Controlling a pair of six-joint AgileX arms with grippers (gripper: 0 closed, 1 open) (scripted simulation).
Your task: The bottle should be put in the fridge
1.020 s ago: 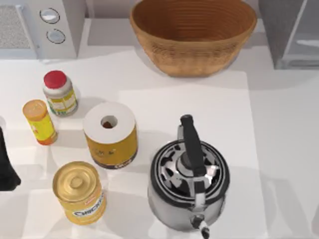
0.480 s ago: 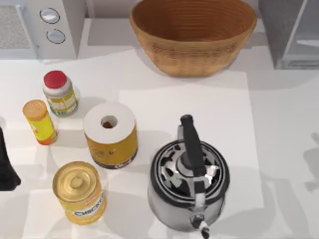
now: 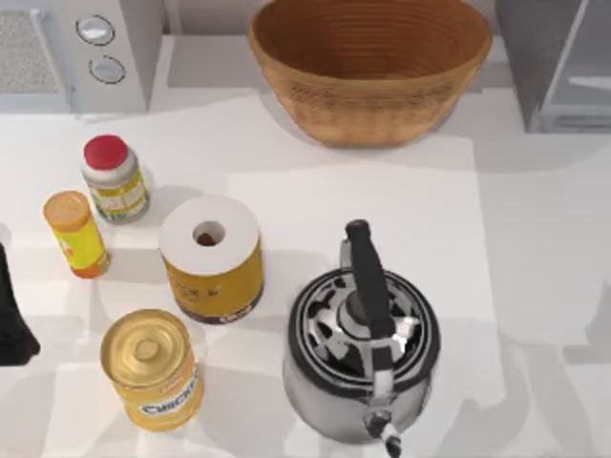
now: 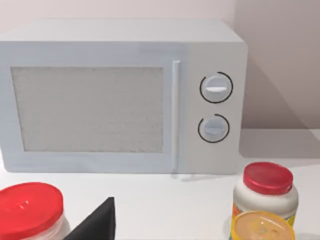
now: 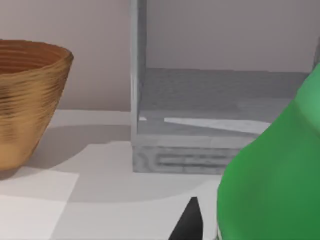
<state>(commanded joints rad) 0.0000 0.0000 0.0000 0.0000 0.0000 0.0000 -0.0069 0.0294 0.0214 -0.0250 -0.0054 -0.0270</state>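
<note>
The green bottle [image 5: 272,175] looms close in the right wrist view, and my right gripper [image 5: 225,227] is shut on it. One black fingertip [image 5: 187,222] lies against its side; the other is hidden behind it. Ahead of it stands the grey fridge [image 5: 215,95], with its grey inside showing past a pale upright edge. The fridge [image 3: 558,62] is at the table's back right corner in the top view. My left gripper [image 3: 10,320] stays parked at the table's left edge, and a black part of it [image 4: 95,225] shows in the left wrist view.
A wicker basket [image 3: 370,67] stands at the back middle, left of the fridge. A kettle [image 3: 363,339] sits front centre. A white microwave [image 3: 76,52] is back left. A paper roll [image 3: 210,253], a yellow can [image 3: 153,367] and two small jars [image 3: 115,176] stand on the left.
A shadow at the table's right edge has grown and spread inward. Nothing on the table has moved, and the left arm is still.
</note>
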